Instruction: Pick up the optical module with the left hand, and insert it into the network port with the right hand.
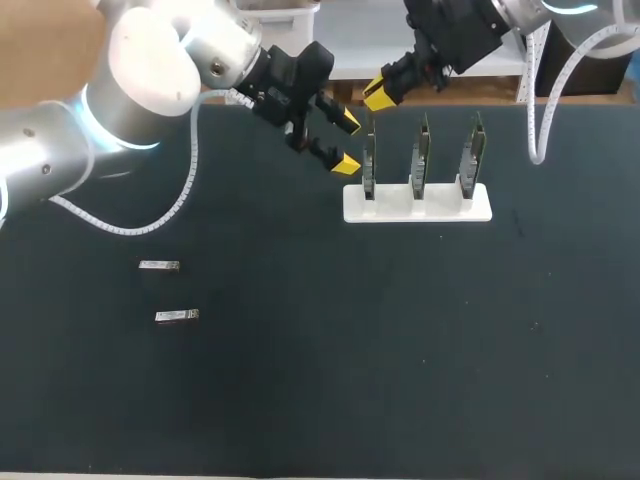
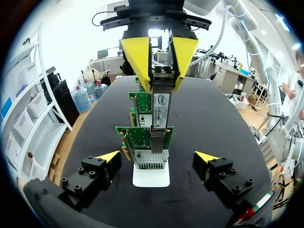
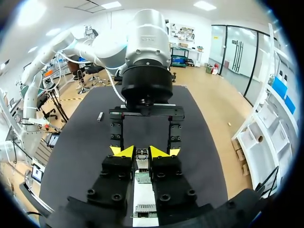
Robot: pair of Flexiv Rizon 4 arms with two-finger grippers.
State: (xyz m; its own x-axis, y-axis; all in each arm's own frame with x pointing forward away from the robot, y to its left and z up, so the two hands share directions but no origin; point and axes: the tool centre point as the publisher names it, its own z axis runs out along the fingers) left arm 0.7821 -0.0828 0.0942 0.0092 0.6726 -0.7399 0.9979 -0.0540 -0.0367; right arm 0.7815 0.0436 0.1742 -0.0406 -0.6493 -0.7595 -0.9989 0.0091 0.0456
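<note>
left wrist view: my right gripper [image 2: 160, 78] clamps the optical module [image 2: 161, 107], tip at the nearest network card's [image 2: 137, 137] port. my left gripper [image 2: 158, 159]: fingers wide, empty. pickup and handover done, i judge; full seating remains.

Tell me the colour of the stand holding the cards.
White; the stand shows best in the head view.
</note>
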